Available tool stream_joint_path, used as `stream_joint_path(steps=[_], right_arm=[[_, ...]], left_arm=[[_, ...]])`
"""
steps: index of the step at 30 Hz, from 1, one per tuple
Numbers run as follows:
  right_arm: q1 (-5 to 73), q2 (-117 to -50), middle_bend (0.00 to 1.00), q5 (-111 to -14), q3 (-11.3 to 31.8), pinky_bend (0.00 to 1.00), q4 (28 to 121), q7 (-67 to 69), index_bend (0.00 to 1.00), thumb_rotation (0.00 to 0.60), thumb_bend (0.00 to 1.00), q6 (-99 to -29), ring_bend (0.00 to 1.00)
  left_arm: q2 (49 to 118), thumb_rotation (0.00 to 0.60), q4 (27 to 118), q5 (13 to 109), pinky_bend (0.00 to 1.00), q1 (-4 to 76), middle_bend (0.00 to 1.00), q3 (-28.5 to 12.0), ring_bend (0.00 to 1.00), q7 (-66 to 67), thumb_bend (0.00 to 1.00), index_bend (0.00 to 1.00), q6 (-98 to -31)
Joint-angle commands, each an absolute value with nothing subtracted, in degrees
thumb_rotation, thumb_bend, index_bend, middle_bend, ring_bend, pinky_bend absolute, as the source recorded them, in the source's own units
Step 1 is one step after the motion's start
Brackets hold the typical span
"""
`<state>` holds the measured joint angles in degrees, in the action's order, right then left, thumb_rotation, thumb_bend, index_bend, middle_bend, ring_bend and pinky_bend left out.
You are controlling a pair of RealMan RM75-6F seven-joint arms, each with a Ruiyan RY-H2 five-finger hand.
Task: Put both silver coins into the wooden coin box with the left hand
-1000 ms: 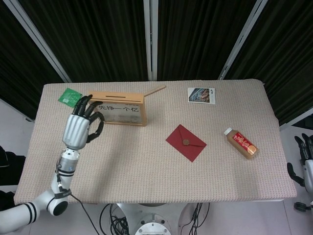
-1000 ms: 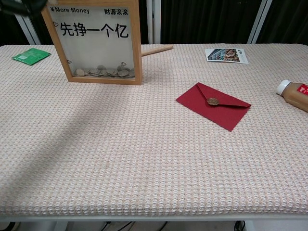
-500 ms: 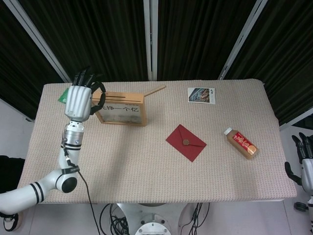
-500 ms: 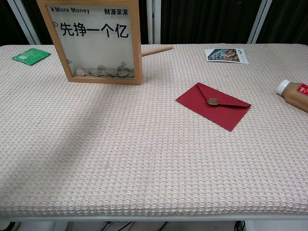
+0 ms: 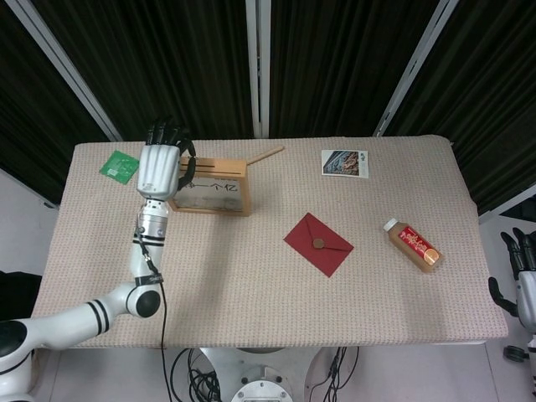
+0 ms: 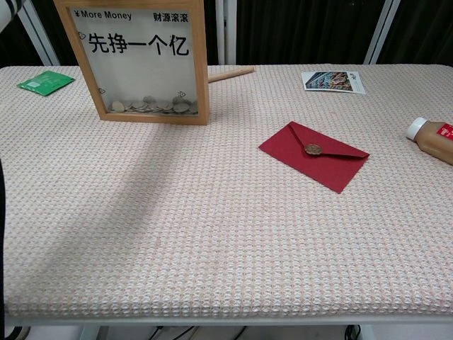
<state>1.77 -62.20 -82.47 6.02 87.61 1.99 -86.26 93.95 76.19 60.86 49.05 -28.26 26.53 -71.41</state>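
The dark fingers [image 5: 169,134] of the robot's left hand [image 5: 159,164] point away from the camera in the head view, lying close together with their tips bent slightly; whether they pinch a coin cannot be told from this angle. The hand hangs over the left end of the wooden coin box [image 5: 213,188], its silver back turned upward and its forearm running down toward the table's near left corner. The box stands upright near the far left of the woven table [image 6: 212,234], and the chest view shows its clear front panel printed with black characters and a layer of coins [image 6: 152,105] heaped along the bottom. A green packet [image 5: 120,165] lies just left of the box, and a wooden stick [image 5: 265,155] rests against the box's right rear corner. Farther right, well apart from the box, a red envelope [image 5: 318,244] with a round seal lies flat mid-table, a photo card [image 5: 344,162] sits near the far edge, and a bottle [image 5: 411,244] lies on its side. The right hand [image 5: 523,268] hangs off the table's right edge, fingers pointing up and loosely apart, holding nothing.
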Motion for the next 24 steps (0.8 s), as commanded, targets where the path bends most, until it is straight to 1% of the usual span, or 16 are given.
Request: stream_joint_path(steps=[1,11,24], right_arm=[[1.84,-62.47,0.00,-82.42,5.94,0.00,87.08,2.41,0.00,0.600,0.36,-86.04,0.00],[1.54,-62.56,0.00,-82.56,5.88,0.00,85.89,4.14,0.00,0.600,0.36,-86.50,0.00],[1.53,-62.29,0.00,-82.25,6.11,0.00,85.48,4.67,0.00,0.600,0.36,-86.43,0.00]], left_arm=[[94.75,0.600,76.88,59.39,0.09,49.67,0.25,-28.19,0.08,28.31,0.49,0.63,-72.24],[96.69,0.600,75.07,56.98,0.08,51.02,0.25,-27.65,0.08,30.47,0.49,0.63,-72.68],[95.94,0.600,75.76,56.38,0.08,51.08,0.25,-26.77,0.08,31.08,0.50,0.64,-73.10]])
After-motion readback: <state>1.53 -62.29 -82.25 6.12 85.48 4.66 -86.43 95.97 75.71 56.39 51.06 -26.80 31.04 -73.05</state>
